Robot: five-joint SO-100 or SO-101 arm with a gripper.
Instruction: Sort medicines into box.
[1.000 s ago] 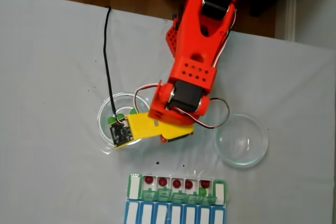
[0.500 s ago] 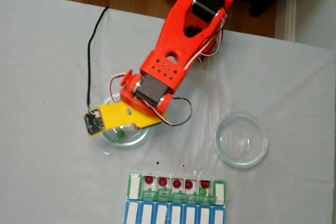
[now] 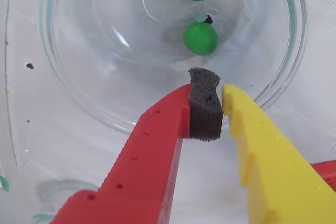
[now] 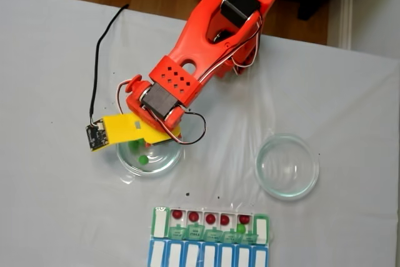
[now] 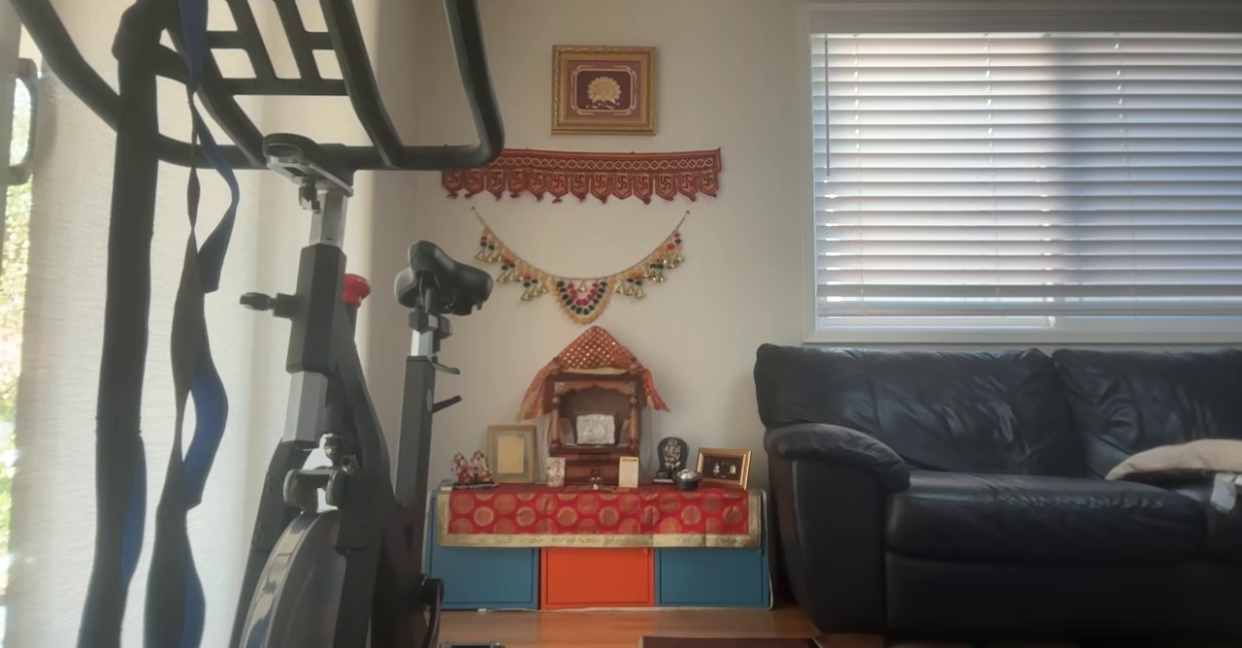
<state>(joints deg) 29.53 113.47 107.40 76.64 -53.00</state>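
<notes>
Arm swung further left, gripper (image 3: 220,100) over dish (image 3: 73,93), three green balls (image 3: 200,38) inside.

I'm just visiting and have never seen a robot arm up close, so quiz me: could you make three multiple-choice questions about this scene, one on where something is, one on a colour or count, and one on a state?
1. Where is the gripper?
A. Over the pill box
B. At the near rim of the left glass dish
C. Over the right glass dish

2. How many green balls show in the wrist view?
A. One
B. Three
C. Six

3. What is in the right glass dish?
A. Nothing
B. Red balls
C. Green balls

Answers: 1 B, the tips sit at the left glass dish. 2 B, green balls number three, two partly cut off at the top edge. 3 A, its glass is bare in the fixed view.
</notes>
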